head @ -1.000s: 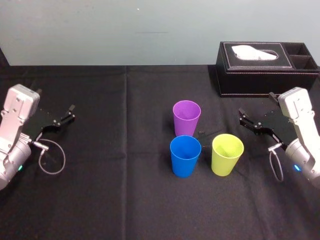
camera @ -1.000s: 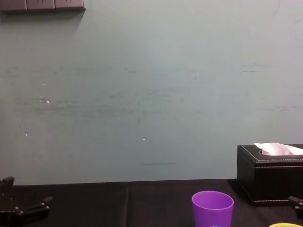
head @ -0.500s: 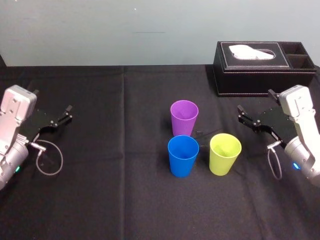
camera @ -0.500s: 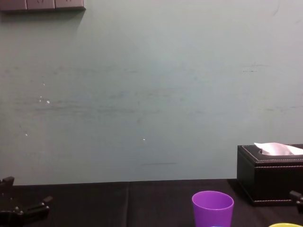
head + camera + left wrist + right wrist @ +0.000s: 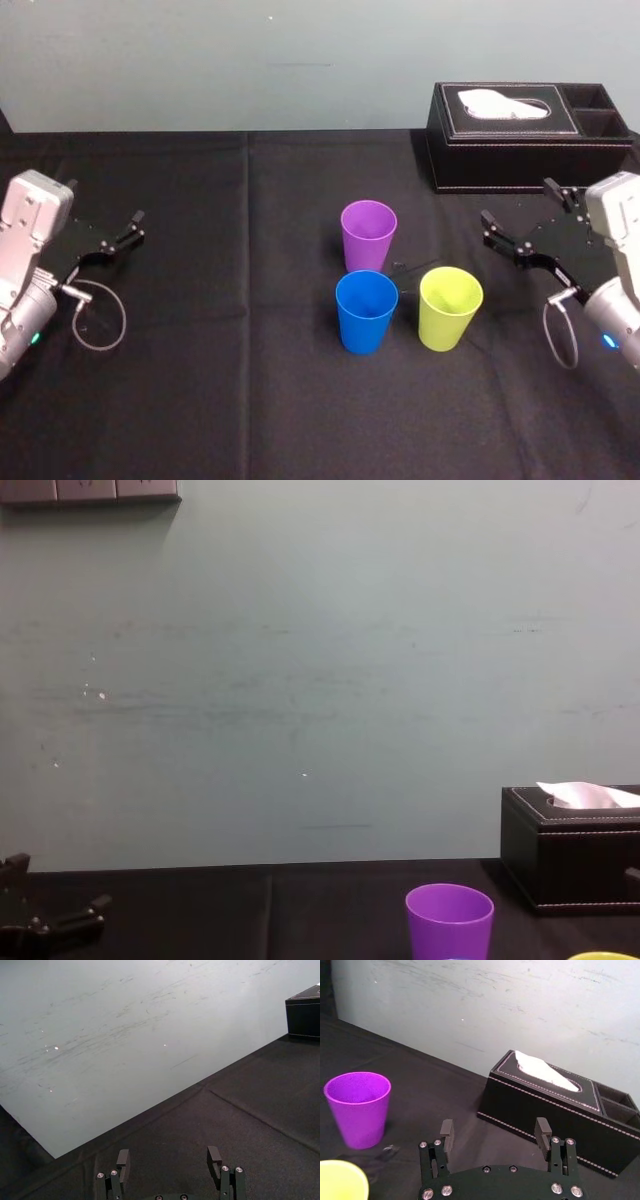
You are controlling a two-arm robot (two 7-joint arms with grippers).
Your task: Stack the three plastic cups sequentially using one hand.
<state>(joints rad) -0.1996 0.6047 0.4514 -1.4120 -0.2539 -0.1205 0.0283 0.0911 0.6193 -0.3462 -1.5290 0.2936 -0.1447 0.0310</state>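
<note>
At 9 o'clock, left tool (image 5: 138, 227): parked, fingers apart, unmoved. Mid-tabletop (image 5: 250, 380), upright and unstacked: purple cup (image 5: 368, 235) at 12, blue cup (image 5: 367, 312) at 7, yellow-green cup (image 5: 449, 308) at 5. At 3 o'clock, right tool (image 5: 517, 201): spread, empty, drifted slightly outward. Likely no approach underway yet.

We can read no writing, number, brand or sign anywhere here. The purple cup (image 5: 369, 232), the blue cup (image 5: 366, 310) and the yellow-green cup (image 5: 449, 306) have plain, unmarked walls. The black tissue box (image 5: 500, 162) carries only pale stitching along its edges.
</note>
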